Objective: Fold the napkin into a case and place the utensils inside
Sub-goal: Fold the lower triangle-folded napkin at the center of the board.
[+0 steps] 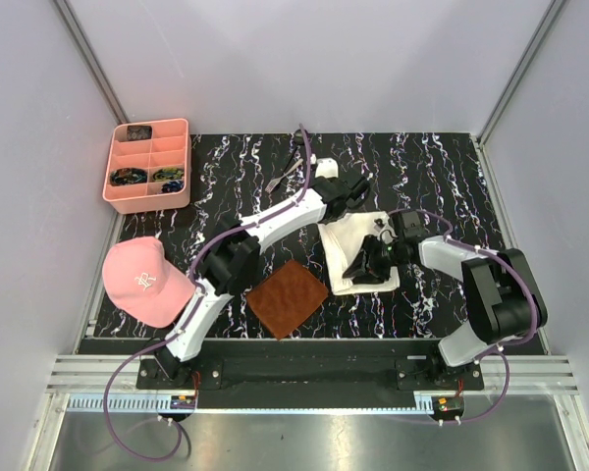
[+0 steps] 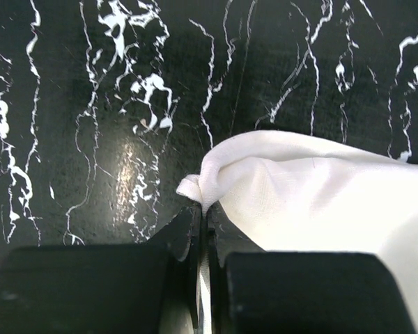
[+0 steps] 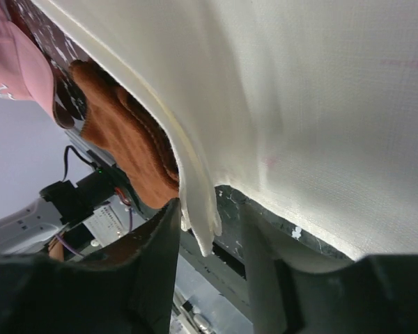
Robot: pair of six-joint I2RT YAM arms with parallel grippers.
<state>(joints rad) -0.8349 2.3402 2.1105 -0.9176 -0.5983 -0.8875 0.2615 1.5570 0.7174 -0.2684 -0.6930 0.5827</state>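
The cream-white napkin [image 1: 351,245] lies folded on the dark marble table, right of centre. My left gripper [image 1: 357,193] is at its far edge, shut on a bunched corner of the napkin [image 2: 313,188]; the jaws of this gripper [image 2: 203,209] pinch the cloth tight. At the napkin's near edge, my right gripper [image 1: 361,271] stands open. In the right wrist view a layered corner of the napkin [image 3: 320,104] hangs loose between the fingers of that gripper [image 3: 209,223], close to the left one. A grey fork [image 1: 283,180], one of the utensils, lies at the far middle.
A brown textured mat [image 1: 288,297] lies just left of the napkin, also seen as the mat [image 3: 129,139] in the right wrist view. A pink compartment tray [image 1: 149,125] stands at the far left. A pink cap [image 1: 142,280] rests near the left edge.
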